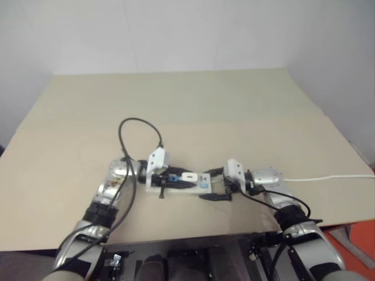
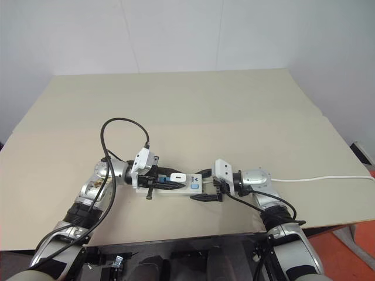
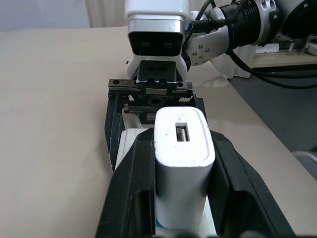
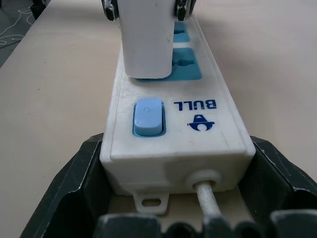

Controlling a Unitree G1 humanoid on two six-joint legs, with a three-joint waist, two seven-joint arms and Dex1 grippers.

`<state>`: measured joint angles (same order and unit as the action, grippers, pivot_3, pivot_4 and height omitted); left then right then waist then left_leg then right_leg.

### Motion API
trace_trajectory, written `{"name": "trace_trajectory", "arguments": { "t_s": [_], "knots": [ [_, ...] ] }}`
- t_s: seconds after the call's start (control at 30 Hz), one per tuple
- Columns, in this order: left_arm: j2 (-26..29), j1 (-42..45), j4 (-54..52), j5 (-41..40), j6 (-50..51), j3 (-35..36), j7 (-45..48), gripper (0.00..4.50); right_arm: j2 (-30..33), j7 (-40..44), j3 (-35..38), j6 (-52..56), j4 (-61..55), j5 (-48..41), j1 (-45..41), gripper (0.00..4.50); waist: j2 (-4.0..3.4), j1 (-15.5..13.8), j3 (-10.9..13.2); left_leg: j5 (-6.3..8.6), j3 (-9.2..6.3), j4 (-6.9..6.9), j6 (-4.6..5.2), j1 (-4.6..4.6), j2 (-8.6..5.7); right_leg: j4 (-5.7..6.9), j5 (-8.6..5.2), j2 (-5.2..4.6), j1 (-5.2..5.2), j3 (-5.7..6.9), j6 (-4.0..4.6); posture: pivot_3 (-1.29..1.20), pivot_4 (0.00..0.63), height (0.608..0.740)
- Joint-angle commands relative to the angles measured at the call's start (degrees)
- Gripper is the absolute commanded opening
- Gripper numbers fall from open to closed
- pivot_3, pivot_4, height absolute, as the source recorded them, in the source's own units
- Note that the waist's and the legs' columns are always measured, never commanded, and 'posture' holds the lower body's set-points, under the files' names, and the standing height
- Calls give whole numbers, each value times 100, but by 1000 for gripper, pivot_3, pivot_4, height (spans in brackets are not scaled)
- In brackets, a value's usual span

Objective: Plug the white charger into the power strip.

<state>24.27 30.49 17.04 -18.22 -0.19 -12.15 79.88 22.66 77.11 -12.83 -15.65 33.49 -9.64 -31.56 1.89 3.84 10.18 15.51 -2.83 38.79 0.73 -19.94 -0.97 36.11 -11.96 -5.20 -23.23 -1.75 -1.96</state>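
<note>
The power strip [image 2: 176,184] is laid flat on the beige table [image 2: 193,105], close to the table's near edge and roughly midway between its left and right edges, with its length running across the table. Its thin white cord [image 2: 319,178] is led away toward the table's right edge. Blue sockets [image 4: 184,66], a small blue switch [image 4: 148,116] and a blue printed logo are seen on its upper face in the right wrist view.

The white charger [image 3: 182,166] is held upright on the strip, seated over the blue socket next to the switch; whether its pins are fully home cannot be told. It is clamped between the two black fingers [image 3: 136,183] of the left gripper [image 1: 176,180], which are closed narrowly against its two sides.

The switch end of the strip, where the cord leaves it, is bracketed by the right gripper [image 2: 206,193], one black finger [image 4: 74,178] being placed on each long side of the strip. Whether those fingers press the strip or merely stand beside it cannot be told.

A black cable [image 1: 132,132] is looped above the left wrist.
</note>
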Motion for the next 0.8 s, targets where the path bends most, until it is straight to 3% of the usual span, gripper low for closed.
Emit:
{"name": "trace_trajectory", "arguments": {
  "t_s": [0.03,0.7,0.8],
  "knots": [
    [288,-263,179,365,135,-82,-134,1014,-25,60,-163,84,38,151,173,3438,1,5,-1,0,0,-1,0,1,0,0,0,0,0,0,0,0,150,740],
    [561,-476,-464,-2,902,-153,-85,1014,-37,94,-181,57,120,153,108,3438,4,18,-36,3,1,-17,1,16,24,-7,-3,24,7,-1,-1,0,150,740],
    [570,-326,-388,-23,937,-97,-94,1987,-49,90,-189,53,126,154,92,3438,2,16,-35,6,3,-17,-2,17,35,-9,-3,36,7,-2,1,0,150,740]
  ]
}}
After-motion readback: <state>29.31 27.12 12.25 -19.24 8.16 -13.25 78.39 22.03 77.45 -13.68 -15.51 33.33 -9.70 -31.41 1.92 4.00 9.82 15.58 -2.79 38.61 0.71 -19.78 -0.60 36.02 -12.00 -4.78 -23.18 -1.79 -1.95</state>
